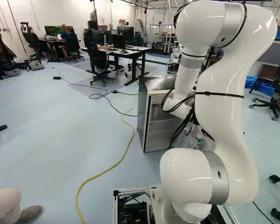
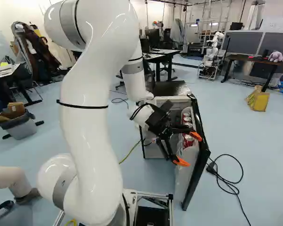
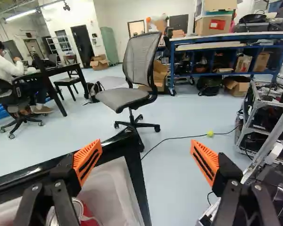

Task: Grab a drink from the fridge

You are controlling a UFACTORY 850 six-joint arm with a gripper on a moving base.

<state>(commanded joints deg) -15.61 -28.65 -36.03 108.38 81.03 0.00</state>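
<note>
Drink cans [image 2: 187,140] in the open fridge door: line up over one before pinching

The fridge [image 1: 142,112] has its door [image 2: 203,150] swung wide, and red cans with pale tops sit in a row inside the door's white rack [image 2: 185,175]. The gripper [image 3: 146,161] is spread, its two orange-padded fingers well apart with nothing pinched between them. It is near the cans but seems to point outward more than down, and the door's black corner lies ahead, between the fingers. The red of a can shows low beside one finger, off the gripper's middle.

The step in hand looks like lining up on a single can. To do it well, bring the gripper sideways over the rack and tip it downward until one can top is centred between the pads. Keep the fingers wide on the way down, one to each side of that can, clear of the rack wall, the door's rim and neighbouring cans. Closing where it is would likely miss the can or nip the door. Once both pads bear evenly, lift straight up so the can clears the rack before the arm [image 2: 87,122] draws back.
</note>
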